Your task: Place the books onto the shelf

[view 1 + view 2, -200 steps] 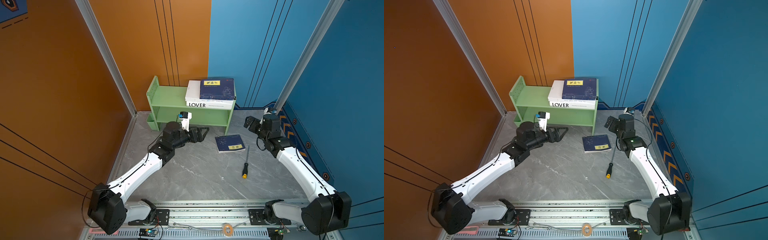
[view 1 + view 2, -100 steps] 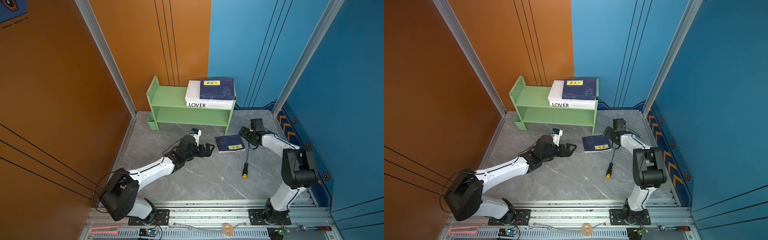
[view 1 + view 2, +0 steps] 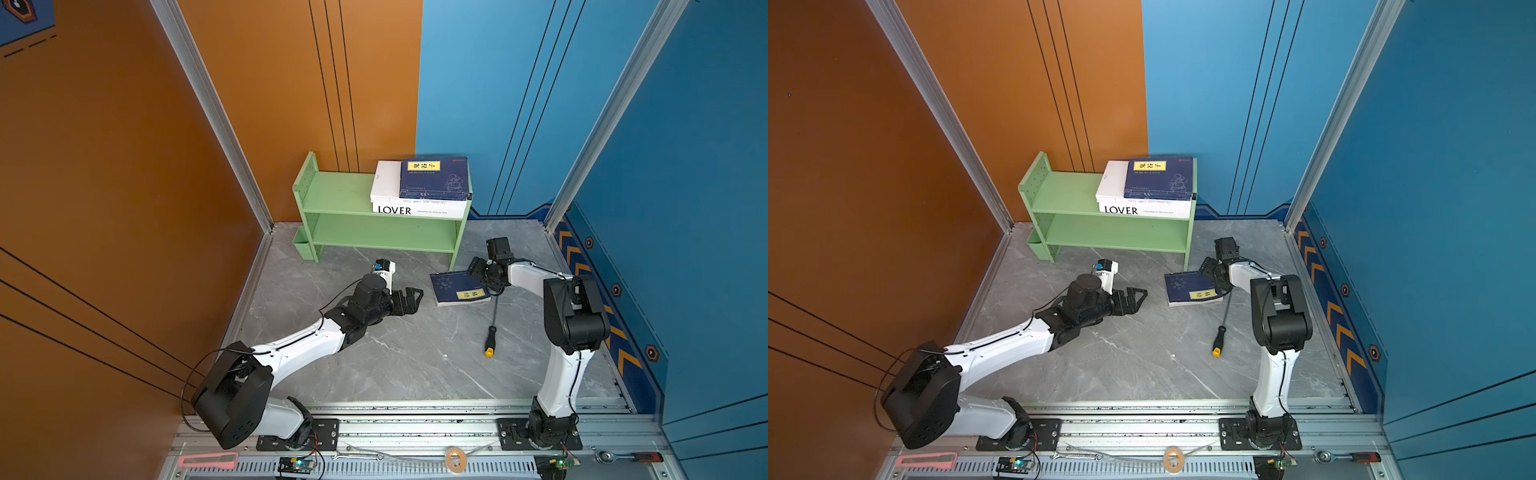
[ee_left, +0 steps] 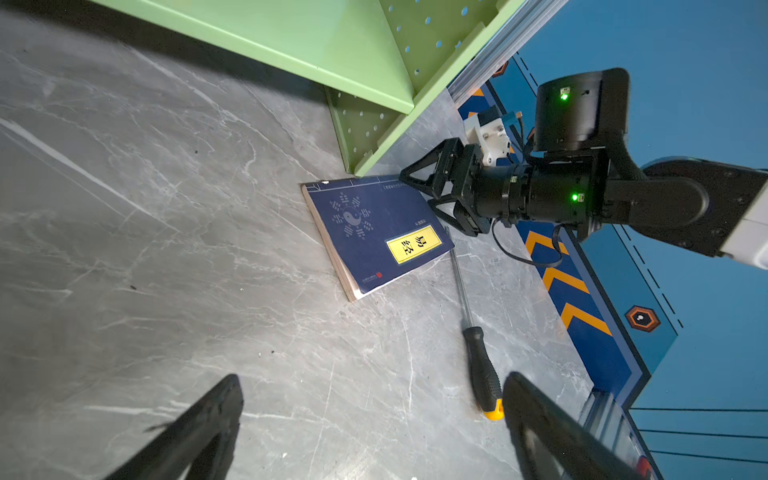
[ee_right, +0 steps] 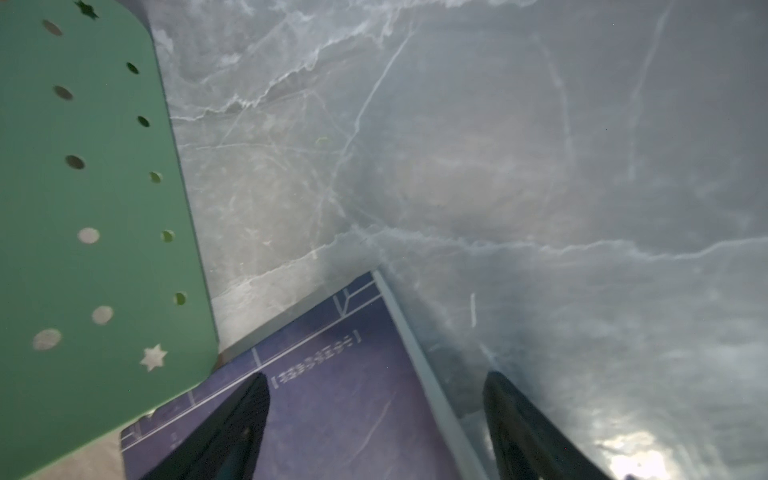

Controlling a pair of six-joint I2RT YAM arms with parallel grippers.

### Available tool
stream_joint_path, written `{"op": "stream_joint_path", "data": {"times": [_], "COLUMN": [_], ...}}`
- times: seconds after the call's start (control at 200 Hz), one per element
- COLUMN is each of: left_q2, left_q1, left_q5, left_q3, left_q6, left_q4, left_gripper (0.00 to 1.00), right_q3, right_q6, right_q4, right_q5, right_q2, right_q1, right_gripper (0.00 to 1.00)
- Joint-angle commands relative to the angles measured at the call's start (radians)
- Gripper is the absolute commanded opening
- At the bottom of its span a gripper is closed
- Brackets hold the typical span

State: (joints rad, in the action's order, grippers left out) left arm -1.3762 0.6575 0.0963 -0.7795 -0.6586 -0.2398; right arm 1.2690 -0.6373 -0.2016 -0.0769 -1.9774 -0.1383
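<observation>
Left wrist view: small dark-blue book [image 4: 374,232] with yellow label, flat on the grey marble floor [image 4: 166,208], one edge just beside the foot of the green shelf [image 4: 374,137]. Right gripper [image 4: 417,189] low at the book's edge on the blue-wall side, fingers spread, nothing pinched. Right wrist view: one finger [image 5: 232,415] above the cover, the other past the edge, over bare floor. Left gripper [image 3: 409,297] near the book, on its other side, fingers wide apart and empty. Black screwdriver [image 3: 491,332] with yellow end, just beside the book. Both top views: white LOVER book [image 3: 415,210] on the shelf's top board, second dark-blue book [image 3: 434,178] lying on it.
</observation>
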Motion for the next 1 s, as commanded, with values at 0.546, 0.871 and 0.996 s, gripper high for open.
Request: {"op": "stream_joint_path", "data": {"times": [0.546, 0.871, 0.996], "left_q2": [0.129, 0.144, 0.109], "left_q1": [-0.172, -0.269, -0.272], "left_q5": [-0.037, -0.014, -0.004], "left_q3": [0.102, 0.133, 0.123], "left_q6": [-0.042, -0.067, -0.077], "left_q4": [0.061, 0.085, 0.108], "left_gripper": [0.98, 0.98, 0.98], "right_q3": [-0.215, -0.066, -0.066], "right_q6": [-0.189, -0.096, -0.081], "right_q4": [0.048, 0.08, 0.093], "right_q5": [0.17, 0.278, 0.279], "right_q2": [0.213, 0.25, 0.226], "right_q1": [-0.516, -0.696, -0.64], "right_gripper": [0.68, 0.73, 0.74]}}
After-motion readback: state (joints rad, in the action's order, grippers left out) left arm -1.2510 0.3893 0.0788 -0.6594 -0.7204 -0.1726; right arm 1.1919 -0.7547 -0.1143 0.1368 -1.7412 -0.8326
